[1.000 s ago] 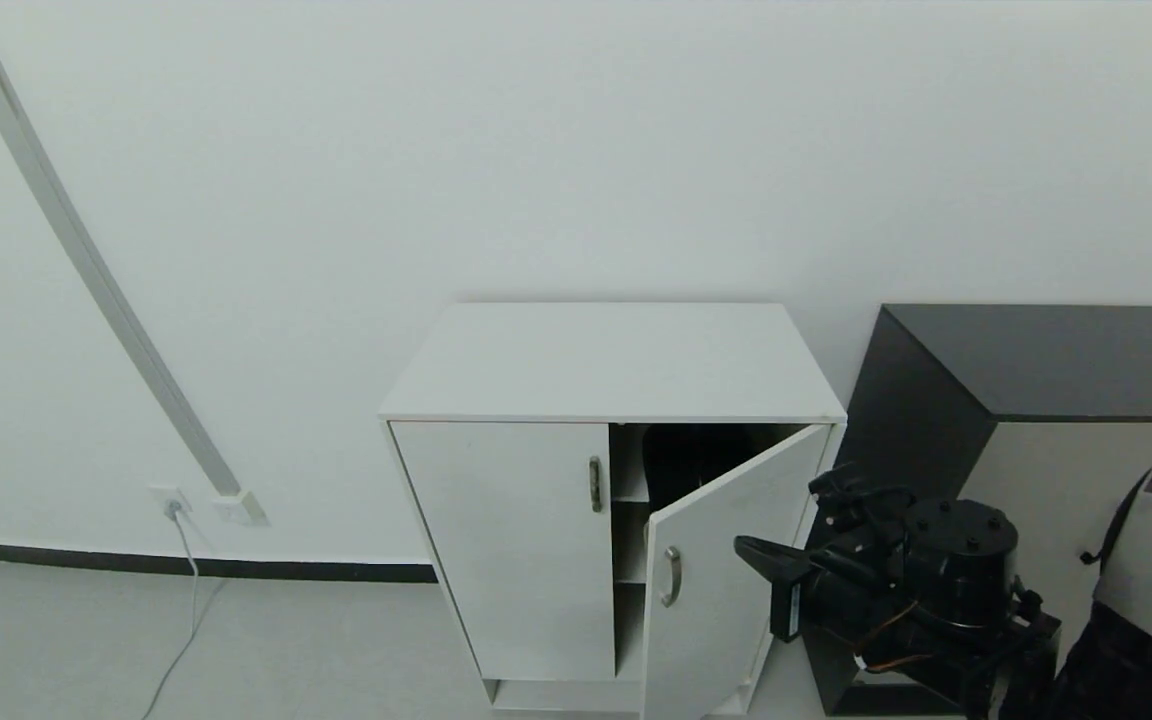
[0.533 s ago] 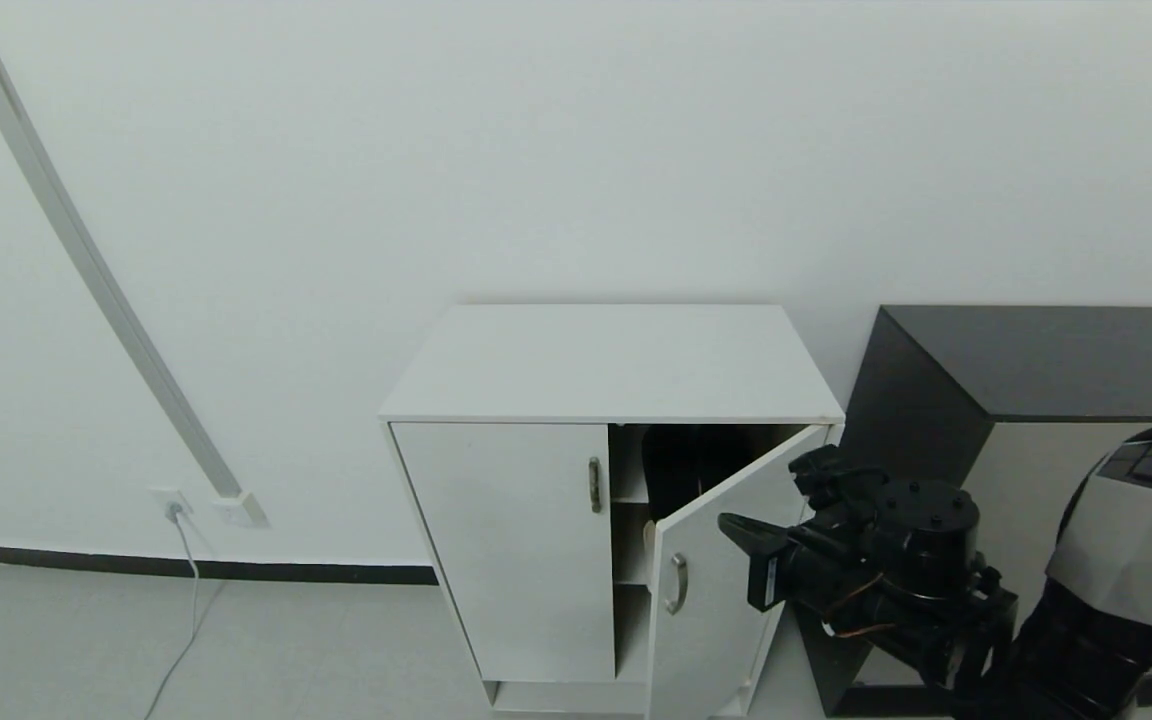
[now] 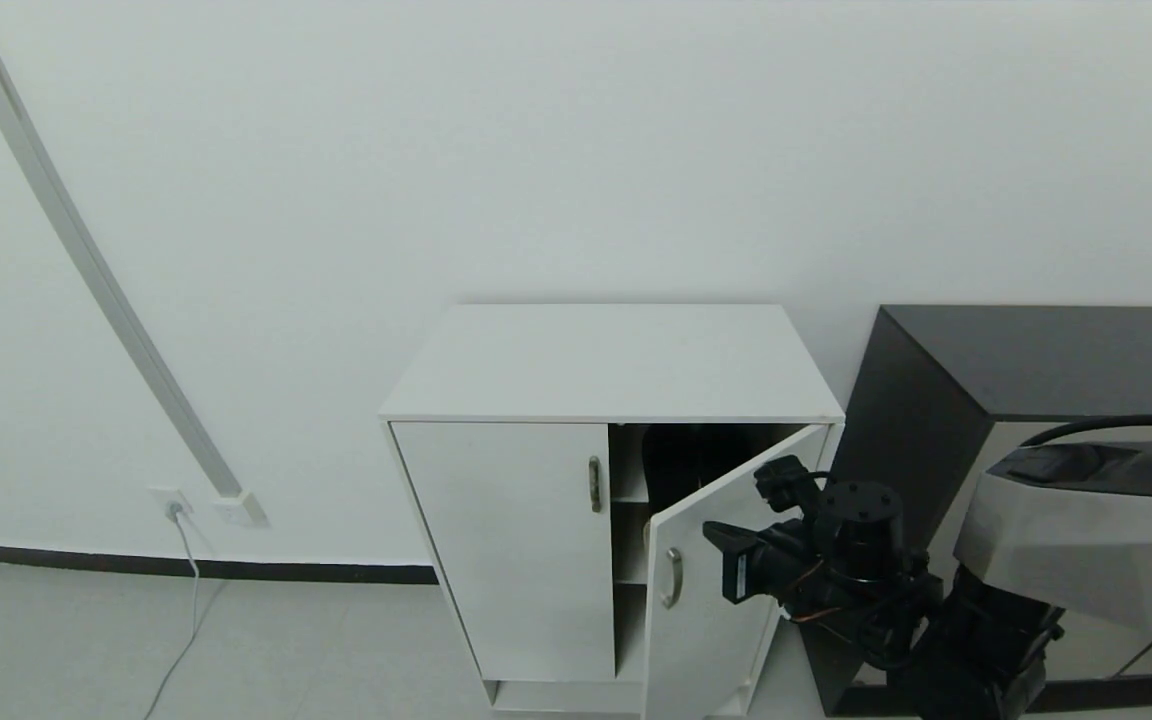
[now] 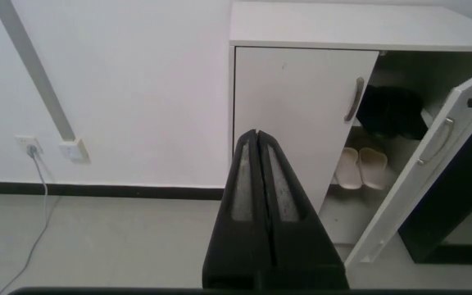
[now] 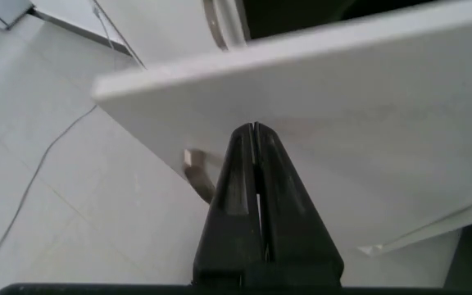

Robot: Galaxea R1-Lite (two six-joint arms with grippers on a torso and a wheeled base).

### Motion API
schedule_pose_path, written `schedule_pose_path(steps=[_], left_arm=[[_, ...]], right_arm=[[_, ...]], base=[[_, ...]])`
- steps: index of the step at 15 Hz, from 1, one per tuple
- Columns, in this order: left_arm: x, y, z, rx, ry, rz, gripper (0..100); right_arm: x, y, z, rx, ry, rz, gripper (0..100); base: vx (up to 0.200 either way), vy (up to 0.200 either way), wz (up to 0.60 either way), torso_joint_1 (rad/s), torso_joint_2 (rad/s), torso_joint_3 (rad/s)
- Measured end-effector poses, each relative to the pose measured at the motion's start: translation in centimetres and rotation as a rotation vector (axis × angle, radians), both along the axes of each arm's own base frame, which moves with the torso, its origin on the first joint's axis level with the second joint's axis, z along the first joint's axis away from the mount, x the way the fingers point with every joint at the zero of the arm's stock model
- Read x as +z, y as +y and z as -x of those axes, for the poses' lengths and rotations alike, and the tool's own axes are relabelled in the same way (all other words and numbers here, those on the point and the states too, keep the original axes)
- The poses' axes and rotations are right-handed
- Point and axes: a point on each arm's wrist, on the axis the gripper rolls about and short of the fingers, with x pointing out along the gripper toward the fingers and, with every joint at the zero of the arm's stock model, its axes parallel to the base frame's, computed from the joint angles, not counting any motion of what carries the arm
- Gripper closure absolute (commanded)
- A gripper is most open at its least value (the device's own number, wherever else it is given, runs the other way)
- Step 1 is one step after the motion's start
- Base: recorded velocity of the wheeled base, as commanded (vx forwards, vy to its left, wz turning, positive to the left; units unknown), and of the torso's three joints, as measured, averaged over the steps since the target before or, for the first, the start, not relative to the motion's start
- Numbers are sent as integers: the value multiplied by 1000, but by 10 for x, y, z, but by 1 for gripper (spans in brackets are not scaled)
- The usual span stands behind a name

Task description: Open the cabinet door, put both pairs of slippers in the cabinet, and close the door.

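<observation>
White wall point(image 3: 576, 150) fills the background, with a pale conduit strip point(image 3: 86, 260) slanting down it to a socket point(image 3: 168, 498) near the floor, where a cable point(image 3: 181, 620) trails off. Against the wall stands the white cabinet point(image 3: 611, 365), and a black piece of furniture point(image 3: 1036, 360) sits just beside it on the robot's right. The cabinet's left door point(image 3: 506, 550) is flat shut. Its right door point(image 3: 726, 590) stands ajar, swung partway out on its right-hand hinge, so a dark gap of interior shows between the two.

The right gripper point(image 5: 255, 131) points at the outer face of the right door, fingers pressed together with nothing between them; whether the tips actually touch the panel cannot be told. The left gripper point(image 4: 256, 138) hangs in front of the cabinet, well apart from it, its fingers likewise together and empty.

Inside, through the gap, a beige pair of slippers point(image 4: 361, 166) lies side by side on a middle shelf. On the shelf above sits a dark shape point(image 4: 392, 111), too shadowed to make out clearly. Each door carries a slim metal handle point(image 3: 594, 484) near its inner edge.
</observation>
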Motion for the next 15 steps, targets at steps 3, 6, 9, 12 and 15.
schedule_pose_path(steps=[3,6,9,12,15], left_arm=[[0,0,0,0,0,1,100],[0,0,0,0,0,1,100],[0,0,0,0,0,1,100],[0,0,0,0,0,1,100],[0,0,0,0,0,0,100]], right_arm=[[-3,5,-12,-5,-4,6,100],[-6,9,-21,-8,10,19,100],[-4,12,-29,-14,9,19,100],[0,13,-40,-27,16,22,100],[4,15,-48,-35,7,18,100]], base=[[0,0,0,0,0,0],[0,0,0,0,0,0],[0,0,0,0,0,0],[0,0,0,0,0,0],[0,0,0,0,0,0]])
